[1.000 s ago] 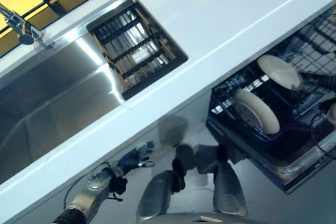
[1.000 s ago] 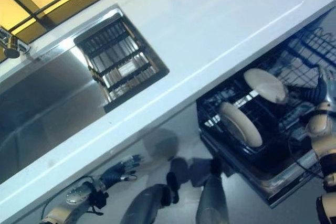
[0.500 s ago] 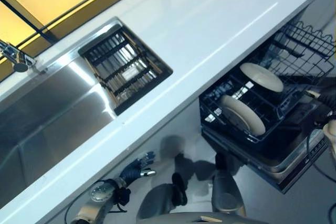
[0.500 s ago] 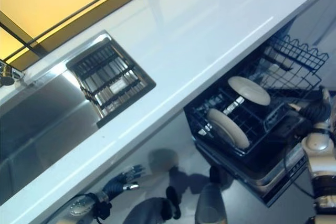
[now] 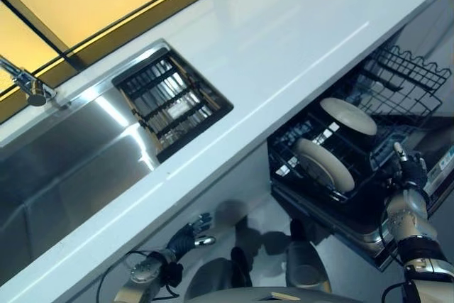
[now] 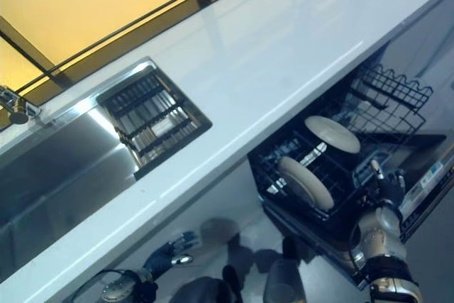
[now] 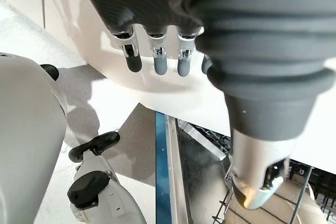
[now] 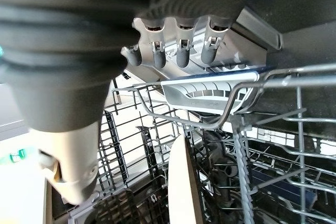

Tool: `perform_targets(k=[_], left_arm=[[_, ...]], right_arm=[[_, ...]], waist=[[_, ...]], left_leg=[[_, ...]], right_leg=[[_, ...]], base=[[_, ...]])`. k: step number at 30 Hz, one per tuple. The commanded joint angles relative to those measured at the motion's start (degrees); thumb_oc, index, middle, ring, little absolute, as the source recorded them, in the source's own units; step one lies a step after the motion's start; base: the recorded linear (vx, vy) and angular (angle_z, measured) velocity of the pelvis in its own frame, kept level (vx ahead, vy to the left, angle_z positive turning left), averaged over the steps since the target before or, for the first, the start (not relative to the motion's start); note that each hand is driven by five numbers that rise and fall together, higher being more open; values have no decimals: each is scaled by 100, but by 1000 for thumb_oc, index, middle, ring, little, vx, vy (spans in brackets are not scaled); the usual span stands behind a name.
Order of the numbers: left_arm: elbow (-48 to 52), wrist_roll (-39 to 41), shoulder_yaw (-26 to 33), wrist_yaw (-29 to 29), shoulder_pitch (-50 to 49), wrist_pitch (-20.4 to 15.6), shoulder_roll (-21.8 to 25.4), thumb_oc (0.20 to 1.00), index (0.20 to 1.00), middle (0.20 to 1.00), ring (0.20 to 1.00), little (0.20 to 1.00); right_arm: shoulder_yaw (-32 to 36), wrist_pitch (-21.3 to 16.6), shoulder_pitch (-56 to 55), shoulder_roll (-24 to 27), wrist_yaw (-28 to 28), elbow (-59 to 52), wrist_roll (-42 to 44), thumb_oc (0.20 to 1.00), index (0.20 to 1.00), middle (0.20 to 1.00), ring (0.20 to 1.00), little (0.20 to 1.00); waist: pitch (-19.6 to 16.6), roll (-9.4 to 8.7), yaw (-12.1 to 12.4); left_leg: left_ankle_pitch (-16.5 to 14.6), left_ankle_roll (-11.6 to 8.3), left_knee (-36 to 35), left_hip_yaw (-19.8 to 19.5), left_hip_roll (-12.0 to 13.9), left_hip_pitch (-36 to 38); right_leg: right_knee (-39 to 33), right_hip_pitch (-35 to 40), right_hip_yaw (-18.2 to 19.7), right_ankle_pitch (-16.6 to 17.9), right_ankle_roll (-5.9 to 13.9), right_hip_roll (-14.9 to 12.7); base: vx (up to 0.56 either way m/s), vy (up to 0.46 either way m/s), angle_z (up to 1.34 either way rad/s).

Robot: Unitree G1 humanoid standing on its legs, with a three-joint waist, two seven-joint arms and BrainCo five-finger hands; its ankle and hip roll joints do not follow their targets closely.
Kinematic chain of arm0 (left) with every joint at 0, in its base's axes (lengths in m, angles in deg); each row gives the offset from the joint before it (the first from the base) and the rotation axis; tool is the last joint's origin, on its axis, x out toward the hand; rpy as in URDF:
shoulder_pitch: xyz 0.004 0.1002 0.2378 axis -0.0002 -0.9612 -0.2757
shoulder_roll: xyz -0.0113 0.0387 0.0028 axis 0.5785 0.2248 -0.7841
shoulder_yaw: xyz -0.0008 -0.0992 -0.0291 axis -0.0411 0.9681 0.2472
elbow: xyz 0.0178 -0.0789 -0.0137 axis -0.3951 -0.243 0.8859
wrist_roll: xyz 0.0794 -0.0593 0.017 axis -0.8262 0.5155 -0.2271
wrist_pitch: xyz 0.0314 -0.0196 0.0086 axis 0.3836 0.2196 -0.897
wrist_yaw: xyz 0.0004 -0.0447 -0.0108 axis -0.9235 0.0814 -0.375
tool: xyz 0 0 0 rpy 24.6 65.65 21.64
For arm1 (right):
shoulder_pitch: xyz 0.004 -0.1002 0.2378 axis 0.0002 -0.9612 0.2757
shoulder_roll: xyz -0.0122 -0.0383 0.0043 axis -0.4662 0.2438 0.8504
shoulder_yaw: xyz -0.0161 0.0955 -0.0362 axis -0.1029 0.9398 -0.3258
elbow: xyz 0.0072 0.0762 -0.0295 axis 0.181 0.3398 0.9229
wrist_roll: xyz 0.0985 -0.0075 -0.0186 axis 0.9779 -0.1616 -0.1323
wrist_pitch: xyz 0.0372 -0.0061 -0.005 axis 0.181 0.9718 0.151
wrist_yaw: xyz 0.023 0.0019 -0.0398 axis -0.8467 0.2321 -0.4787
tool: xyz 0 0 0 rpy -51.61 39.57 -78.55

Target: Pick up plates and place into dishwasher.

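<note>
From the head views, 2 cream plates stand on edge in the dishwasher's pulled-out rack under the right end of the white counter, the right hand is raised just right of the rack, and the left hand hangs low below the counter edge, near the sink. The left wrist view shows that hand's fingers straight and spread, holding nothing. In the right wrist view the fingers are loosely extended and empty above the wire rack, with 1 plate's rim standing beneath.

White counter, steel sink
</note>
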Motion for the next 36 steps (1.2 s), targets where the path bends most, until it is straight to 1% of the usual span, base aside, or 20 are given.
perform_targets(k=[1,3,6,9,12,14,17,21,26,31,36], left_arm=[[460,-2,-123,-68,-34,-226,238,1000,1000,1000,1000,1000],[455,54,-186,-108,5,-283,254,1000,1000,1000,1000,1000],[470,207,-352,-174,117,-372,279,1000,1000,1000,1000,1000],[533,338,-522,-220,260,-403,321,1000,1000,1000,1000,1000],[586,453,-670,-273,381,-469,365,1000,1000,1000,1000,1000],[651,553,-762,-331,484,-461,404,1000,1000,1000,1000,1000],[738,638,-891,-405,616,-461,477,1000,1000,1000,1000,1000],[788,717,-982,-475,680,-474,526,1000,1000,1000,1000,1000],[875,713,-1055,-517,684,-458,540,1000,1000,1000,1000,1000],[921,749,-1099,-603,704,-486,523,1000,1000,1000,1000,1000],[918,759,-1103,-676,708,-529,532,1000,1000,1000,1000,1000]], right_arm=[[-92,-363,582,246,218,226,127,1000,1000,1000,1000,1000],[-117,-386,688,268,375,396,97,1000,1000,1000,1000,1000],[-178,-428,1009,376,675,1019,-156,1000,1000,1000,1000,1000],[-308,-297,1451,569,773,1645,-284,1000,1000,1000,1000,1000],[-393,-260,1799,730,578,2186,-172,1000,1000,1000,1000,1000],[-429,-192,1985,822,323,2505,14,1000,1000,1000,1000,1000],[-530,-136,2228,904,94,2850,201,1000,1000,1000,1000,1000],[-616,-138,2420,934,-312,3071,473,1000,1000,1000,1000,1000],[-691,-140,2623,927,-786,3133,515,1000,1000,1000,1000,1000],[-780,-121,2854,948,-913,3119,278,1000,1000,1000,1000,1000],[-933,-83,3146,964,-821,3045,65,1000,1000,1000,1000,1000]], waist=[[5,-5,133],[50,30,126],[126,115,160],[230,212,216],[346,295,270],[428,341,297],[550,405,328],[639,447,362],[692,477,409],[741,464,421],[769,426,470]], left_leg=[[250,-199,229,-446,363,-441],[267,-203,260,-450,360,-503],[277,-202,367,-480,342,-629],[277,-212,525,-518,325,-768],[280,-224,639,-546,306,-898],[282,-224,716,-560,293,-997],[318,-236,783,-584,286,-1131],[352,-260,799,-608,278,-1208],[392,-285,766,-648,279,-1240],[429,-300,717,-641,295,-1261],[470,-318,640,-654,318,-1260]], right_leg=[[475,69,97,-535,10,-22],[530,-7,107,-533,8,-30],[619,-112,100,-536,-13,-57],[713,-202,81,-533,-35,-98],[798,-295,56,-535,-51,-135],[884,-393,37,-540,-59,-162],[1006,-522,7,-552,-72,-180],[1077,-601,-24,-577,-90,-190],[1118,-658,-62,-593,-97,-192],[1081,-698,-36,-565,-86,-171],[1028,-690,-20,-555,-84,-138]], base=[[-37,10,9],[-38,14,8],[-40,27,6],[-41,36,3],[-56,28,5],[-76,18,6],[-86,16,7],[-55,4,9],[-14,1,0],[-8,8,2],[0,0,0]])
